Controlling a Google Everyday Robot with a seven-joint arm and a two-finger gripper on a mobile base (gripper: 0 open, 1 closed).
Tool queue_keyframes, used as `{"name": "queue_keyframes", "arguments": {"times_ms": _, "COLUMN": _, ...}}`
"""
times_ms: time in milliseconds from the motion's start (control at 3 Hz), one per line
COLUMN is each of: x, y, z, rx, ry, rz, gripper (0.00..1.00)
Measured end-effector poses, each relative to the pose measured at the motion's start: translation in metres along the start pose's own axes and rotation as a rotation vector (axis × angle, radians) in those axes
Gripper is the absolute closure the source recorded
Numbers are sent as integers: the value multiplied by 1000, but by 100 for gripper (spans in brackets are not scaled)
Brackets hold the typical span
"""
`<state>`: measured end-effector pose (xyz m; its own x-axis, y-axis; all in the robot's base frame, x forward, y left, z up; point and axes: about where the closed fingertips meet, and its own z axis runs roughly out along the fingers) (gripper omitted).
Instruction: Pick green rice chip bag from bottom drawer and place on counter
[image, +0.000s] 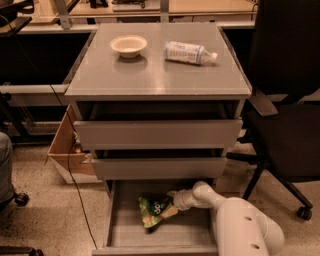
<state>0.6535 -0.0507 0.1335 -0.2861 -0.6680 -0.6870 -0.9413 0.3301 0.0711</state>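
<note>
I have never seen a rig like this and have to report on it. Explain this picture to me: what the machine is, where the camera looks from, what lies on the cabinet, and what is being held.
There is one camera view, looking down on a grey three-drawer cabinet from its front; where the camera sits is not on record. The white rounded shape at the lower right is the robot arm, which belongs to a mobile robot. Its tip is the gripper, the part that grasps things. It reaches into the open bottom drawer and meets the right edge of the green rice chip bag lying there. Whether the bag is already gripped cannot be told. On the counter stand a small pale bowl and, to its right, a clear plastic bottle lying on its side. A black office chair stands to the right.
</note>
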Motion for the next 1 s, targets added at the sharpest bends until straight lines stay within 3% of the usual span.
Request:
{"name": "queue_keyframes", "arguments": {"times_ms": 333, "x": 7, "y": 1, "z": -4, "rx": 14, "ry": 8, "rz": 0, "gripper": 65}}
{"name": "queue_keyframes", "arguments": {"times_ms": 667, "x": 3, "y": -11, "z": -29, "rx": 76, "ry": 14, "rz": -11, "gripper": 89}}
{"name": "queue_keyframes", "arguments": {"times_ms": 1000, "x": -19, "y": -21, "z": -80, "rx": 180, "ry": 26, "rz": -42, "gripper": 100}}
